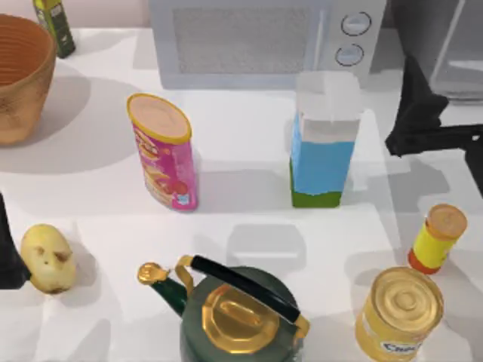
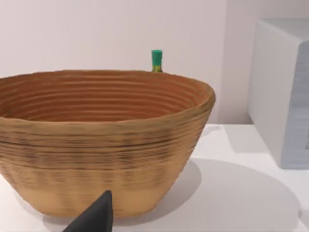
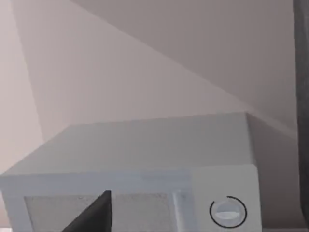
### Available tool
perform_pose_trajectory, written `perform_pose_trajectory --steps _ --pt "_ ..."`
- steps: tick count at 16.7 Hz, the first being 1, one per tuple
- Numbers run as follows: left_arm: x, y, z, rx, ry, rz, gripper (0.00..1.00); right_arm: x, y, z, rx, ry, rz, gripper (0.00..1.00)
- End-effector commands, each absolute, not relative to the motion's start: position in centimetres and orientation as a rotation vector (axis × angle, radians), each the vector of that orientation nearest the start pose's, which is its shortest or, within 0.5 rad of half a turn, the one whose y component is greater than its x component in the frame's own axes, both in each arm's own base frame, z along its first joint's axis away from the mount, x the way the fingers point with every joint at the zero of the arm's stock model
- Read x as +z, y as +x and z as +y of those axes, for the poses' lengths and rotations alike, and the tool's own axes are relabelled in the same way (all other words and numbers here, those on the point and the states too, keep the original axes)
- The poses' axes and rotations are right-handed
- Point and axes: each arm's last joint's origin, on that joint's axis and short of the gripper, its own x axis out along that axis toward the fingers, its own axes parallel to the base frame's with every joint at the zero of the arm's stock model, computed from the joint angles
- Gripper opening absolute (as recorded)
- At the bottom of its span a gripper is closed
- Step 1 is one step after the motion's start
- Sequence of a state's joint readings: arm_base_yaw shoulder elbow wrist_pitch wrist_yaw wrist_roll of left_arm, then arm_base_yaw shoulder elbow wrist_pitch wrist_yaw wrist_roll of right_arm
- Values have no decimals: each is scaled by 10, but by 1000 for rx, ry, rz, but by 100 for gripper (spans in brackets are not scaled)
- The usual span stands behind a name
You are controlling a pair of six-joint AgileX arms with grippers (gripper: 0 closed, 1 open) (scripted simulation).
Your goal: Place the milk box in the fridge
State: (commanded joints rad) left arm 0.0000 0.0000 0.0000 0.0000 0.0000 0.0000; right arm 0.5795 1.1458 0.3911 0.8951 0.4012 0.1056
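Note:
The milk box (image 1: 322,147), a carton with a white top, light-blue body and green bottom band, stands upright in front of the microwave, right of the table's middle. The fridge (image 1: 441,34) is the dark-grey cabinet at the back right; its dark edge (image 3: 302,96) also appears in the right wrist view. My right gripper (image 1: 411,113) hangs to the right of the milk box, apart from it, in front of the fridge. My left arm (image 1: 7,253) is parked at the table's left edge, beside the potato.
A pale-grey microwave (image 1: 256,41) stands at the back. A pink snack tube (image 1: 162,154) stands left of the carton. A wicker bowl (image 1: 23,75) and a green bottle (image 1: 54,23) are back left. A potato (image 1: 47,259), kettle (image 1: 238,313), gold can (image 1: 398,313) and small yellow bottle (image 1: 436,237) line the front.

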Motion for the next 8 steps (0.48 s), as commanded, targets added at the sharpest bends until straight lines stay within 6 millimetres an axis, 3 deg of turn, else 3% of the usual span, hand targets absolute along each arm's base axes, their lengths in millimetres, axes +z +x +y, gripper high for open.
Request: perform_pose_trajectory --steps 4,8 --pt "160 106 -1 0 0 0 100 181 233 183 167 143 -35 100" --pt "160 106 -1 0 0 0 100 120 247 222 91 80 42 100"
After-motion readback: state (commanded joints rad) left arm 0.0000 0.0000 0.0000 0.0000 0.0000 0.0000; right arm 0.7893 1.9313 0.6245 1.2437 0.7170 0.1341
